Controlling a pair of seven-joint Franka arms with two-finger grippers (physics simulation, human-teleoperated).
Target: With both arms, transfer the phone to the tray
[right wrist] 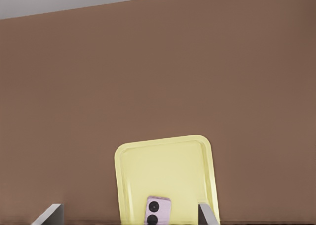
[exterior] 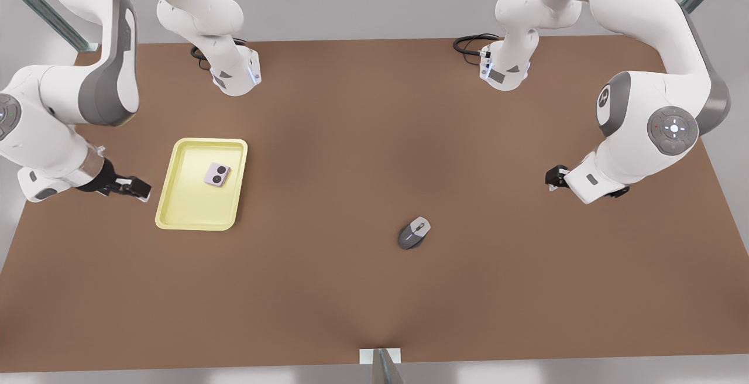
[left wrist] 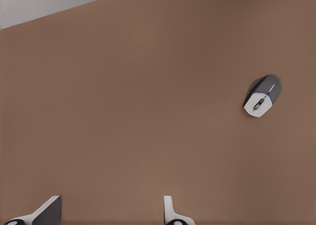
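The pale pink-lilac phone [exterior: 216,174] lies flat inside the pale yellow tray [exterior: 193,205], lenses up, in the half farther from the table's front edge. My right gripper [exterior: 131,188] hovers just off the tray's side on the front view's left, open and holding nothing. Its wrist view looks over the phone [right wrist: 158,211] and the tray [right wrist: 168,165], with the fingertips [right wrist: 52,214] spread wide. My left gripper [exterior: 556,176] waits at the front view's right, far from the tray, open and holding nothing. Its fingertips [left wrist: 170,212] stand apart over bare table.
A grey computer mouse [exterior: 413,233] sits on the brown table [exterior: 351,138] right of centre, also seen as the mouse [left wrist: 262,95] from the left wrist. Both arm bases stand at the table's far edge, each with black cables beside it.
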